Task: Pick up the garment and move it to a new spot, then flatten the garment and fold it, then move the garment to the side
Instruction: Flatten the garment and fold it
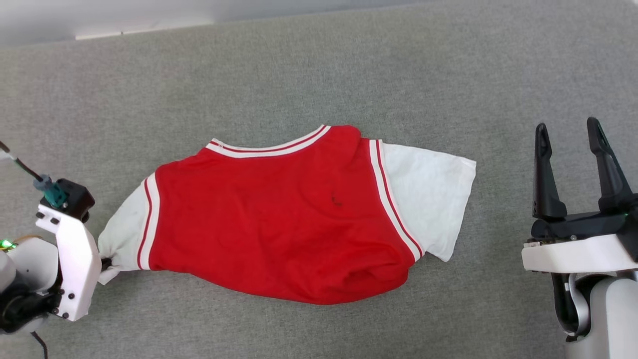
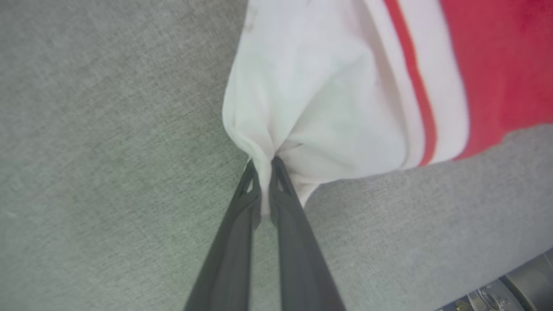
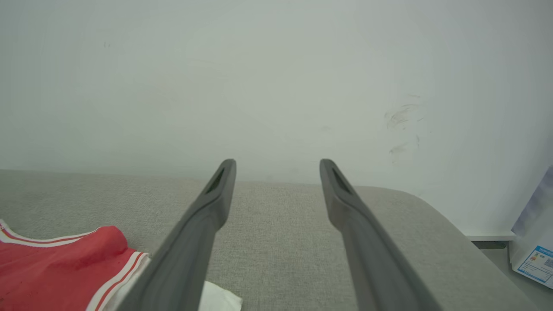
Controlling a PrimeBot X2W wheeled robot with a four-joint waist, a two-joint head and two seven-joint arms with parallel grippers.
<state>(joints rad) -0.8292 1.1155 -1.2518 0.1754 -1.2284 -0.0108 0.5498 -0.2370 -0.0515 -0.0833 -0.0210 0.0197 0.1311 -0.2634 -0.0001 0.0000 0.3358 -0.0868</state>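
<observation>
Garment (image 1: 279, 219) lies plain red face up on the grey padded surface (image 1: 299, 75), long axis sleeve to sleeve, running from 1 gripper toward the other. Left gripper (image 2: 264, 166): jaws clenched on a bunched corner of the near white sleeve (image 2: 311, 99). The cloth puckers right at the tips, and the body spreads ahead of them and off to their right. Right gripper (image 1: 567, 124): jaws spread wide, nothing between them. The far sleeve (image 1: 428, 199) lies to their left, well apart. Judgement: the left arm is nearer and has hold, so a flattening pull would run along the sleeve axis, away from the right jaws. The left wrist view shows the pinch itself, which the head view gives as a small dark spot beside the wrist housing (image 1: 75, 264). The head view shows the rumpled lower hem (image 1: 369, 279). The right wrist view catches 1 red shoulder with striped trim, plus the wall (image 3: 259, 65) ahead of the jaws.
</observation>
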